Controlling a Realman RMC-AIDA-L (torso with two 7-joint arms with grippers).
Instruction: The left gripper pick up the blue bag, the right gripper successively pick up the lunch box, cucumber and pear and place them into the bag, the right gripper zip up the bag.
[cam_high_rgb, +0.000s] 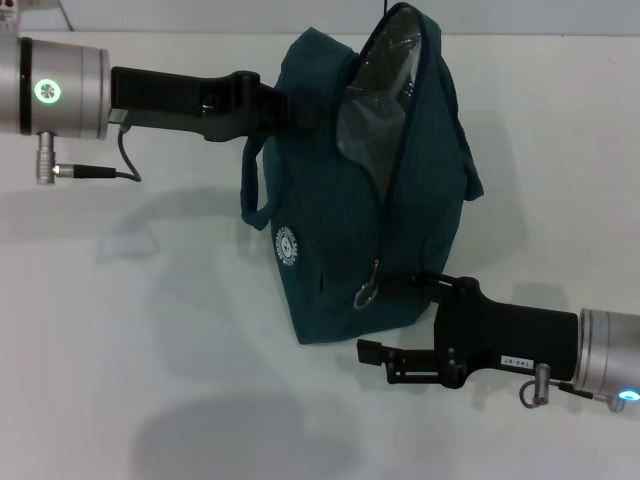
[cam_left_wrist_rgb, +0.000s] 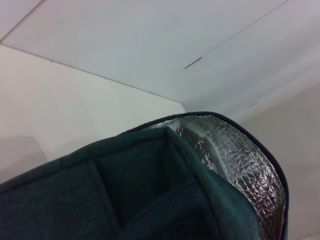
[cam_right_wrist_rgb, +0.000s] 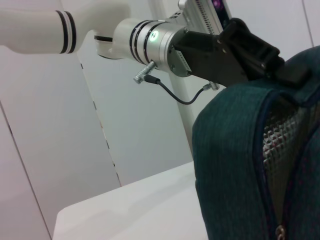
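- Head view: blue bag (cam_high_rgb: 340, 240) stands upright on the white table (cam_high_rgb: 120, 330), its top zip open so the silver foil lining (cam_high_rgb: 375, 95) shows. The left gripper (cam_high_rgb: 285, 108) reaches in from the left at the bag's upper edge, its black claw clamped on the fabric at the rim. A carry strap (cam_high_rgb: 252, 185) hangs down the bag's left face above a round white logo (cam_high_rgb: 288, 246). The right gripper (cam_high_rgb: 372, 362) sits low at the bag's near bottom corner, just beside the fabric; its fingers point left, and it seems to be holding nothing, with the fingers wide apart. A metal zip pull ring (cam_high_rgb: 368, 294) dangles from the zip end just above that gripper.
- Left wrist view: the bag's teal fabric fills the lower part, with the crinkled foil lining curving along the open rim. Pale table lies behind. The left claw's own fingers do not show.
- Right wrist view: the left gripper is seen from across the bag, its black claw pressed onto the top of the bag, silver wrist and white arm behind. The bag's side and zip edge fill the near right. The lunch box, cucumber and pear cannot be made out in any view.
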